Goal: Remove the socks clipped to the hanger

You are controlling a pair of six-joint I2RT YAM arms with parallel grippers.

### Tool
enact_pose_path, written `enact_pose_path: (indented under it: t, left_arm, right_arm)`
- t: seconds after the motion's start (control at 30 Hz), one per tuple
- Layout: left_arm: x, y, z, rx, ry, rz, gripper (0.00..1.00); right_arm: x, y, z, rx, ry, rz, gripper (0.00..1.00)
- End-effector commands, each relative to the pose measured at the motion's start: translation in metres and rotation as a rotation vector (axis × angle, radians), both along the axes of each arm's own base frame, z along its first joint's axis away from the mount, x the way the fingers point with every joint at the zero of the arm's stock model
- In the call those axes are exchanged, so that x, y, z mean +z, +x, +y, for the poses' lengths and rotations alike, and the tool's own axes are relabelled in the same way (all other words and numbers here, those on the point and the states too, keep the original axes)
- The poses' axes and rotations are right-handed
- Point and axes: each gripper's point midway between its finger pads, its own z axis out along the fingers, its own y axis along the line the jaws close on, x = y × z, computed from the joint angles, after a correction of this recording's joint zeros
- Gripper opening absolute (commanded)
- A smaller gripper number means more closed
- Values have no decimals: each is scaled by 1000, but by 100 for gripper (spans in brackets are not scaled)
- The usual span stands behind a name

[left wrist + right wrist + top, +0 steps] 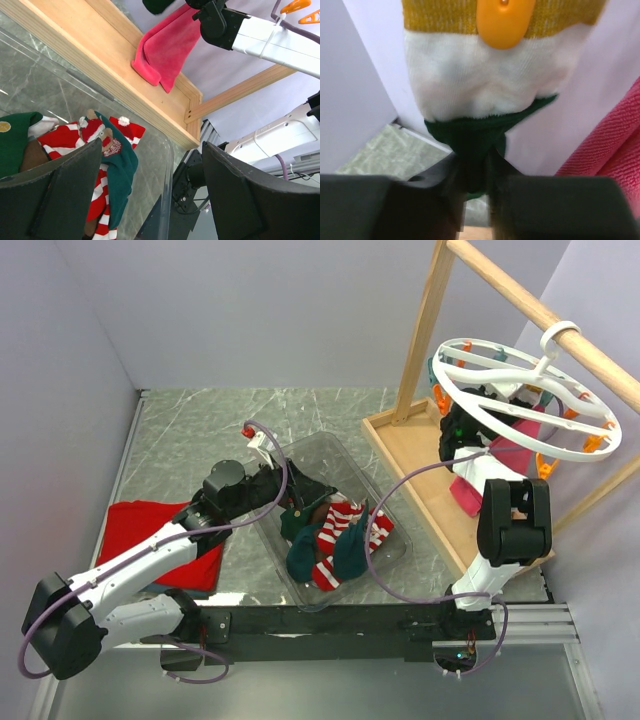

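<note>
Setting: grey marbled counter (200,430), pale walls, wooden rail frame (520,300) standing at your right.

Item 1, hanger (478,341): white ring hooked over the rail and hanging tilted. It is free to swing.

Item 2, green sock (470,140): hangs from the ring with its white-and-yellow cuff bitten by an orange peg (505,22).

Item 3, right hand (475,185): closed on a narrow bunch of the green sock, below the cuff.

Item 4, pink sock (615,145): hangs just beside the green one.

Item 5, left hand (150,190): fingers spread wide and holding nothing, poised over the clear bin (330,455), where several socks (335,540) lie.

Item 6, red cloth (150,535): flat on the counter at far left, not part of the job.

Hazards, as you should judge them:
- Your pinch is thin, so a hard pull may slide the fabric out before the peg lets go.
- If the peg holds, the pull passes to the ring. It would tip further, and its hook could skid along the rail or lift off.
- A sideways pull risks dragging the pink sock along.
- Nothing steadies the ring while the left hand stays at the bin.
</note>
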Motion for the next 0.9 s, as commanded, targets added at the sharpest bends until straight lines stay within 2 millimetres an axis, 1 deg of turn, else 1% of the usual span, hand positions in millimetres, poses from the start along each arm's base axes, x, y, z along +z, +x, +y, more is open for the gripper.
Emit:
enact_pose_path:
  t: [0.0,0.07,0.1,0.13,0.2,0.23,0.3,0.33,0.37,0.4,0.43,0.47,0.5,0.53,0.57,0.6,0.63,0.67,0.7,0.73,0.77,0.8,0.83,0.87]
  left_arm:
    - [23,0,-5,-26,-29,-54,85]
    - [22,0,-6,-26,-28,-49,85]
    - [21,1,-6,-22,-30,-49,85]
    - [22,0,-6,-22,-34,-50,85]
    - [22,0,-5,-22,-42,-43,85]
    - [22,-1,-6,-23,-45,-39,85]
    - [22,-1,-5,-20,-54,-37,85]
    - [22,-1,-5,-20,-55,-36,85]
    - [25,-3,-6,-24,-66,-35,84]
    - [26,-2,-5,-22,-71,-34,84]
    - [28,-5,-6,-30,-82,-31,84]
    - [32,-7,-6,-36,-94,-39,84]
    - [35,-7,-6,-38,-100,-42,84]
    - [36,-9,-7,-42,-104,-44,84]
    - [41,-11,-9,-52,-109,-52,84]
    - [41,-11,-10,-53,-105,-49,84]
    - [42,-12,-12,-56,-104,-50,84]
    - [46,-14,-14,-63,-110,-56,83]
    - [48,-14,-15,-64,-115,-61,83]
    - [50,-15,-16,-66,-121,-64,83]
    - [51,-17,-17,-71,-126,-65,83]
    - [53,-18,-19,-72,-130,-67,83]
    - [54,-20,-20,-75,-133,-70,83]
    - [56,-21,-22,-80,-138,-72,83]
  right_arm:
    - [13,5,2,18,17,-101,18]
    - [10,3,6,48,43,-111,11]
    - [2,2,7,64,50,-94,9]
    - [4,0,12,83,64,-110,5]
    - [-9,0,23,134,89,-79,0]
    - [-7,0,35,171,96,-82,0]
    - [-17,0,51,232,127,-47,0]
    - [-14,-1,64,269,141,-47,0]
    - [-23,-4,73,291,171,-15,0]
    - [-28,-4,84,341,193,-3,0]
    - [-23,-8,93,379,209,-11,0]
    - [-29,-12,107,422,233,9,0]
    - [-35,-16,113,452,252,22,0]
    - [-30,-17,129,547,289,15,0]
    - [-37,-22,136,581,333,26,0]
    - [-46,-28,142,616,355,41,0]
    - [-39,-34,156,704,388,28,0]
    - [-44,-40,162,739,401,44,0]
    - [-43,-43,168,777,412,47,0]
    - [-36,-53,172,806,420,42,0]
    - [-40,-58,183,876,439,57,0]
    - [-39,-63,188,910,446,54,0]
    - [-30,-72,192,945,448,33,0]
    - [-33,-79,205,1023,465,47,0]
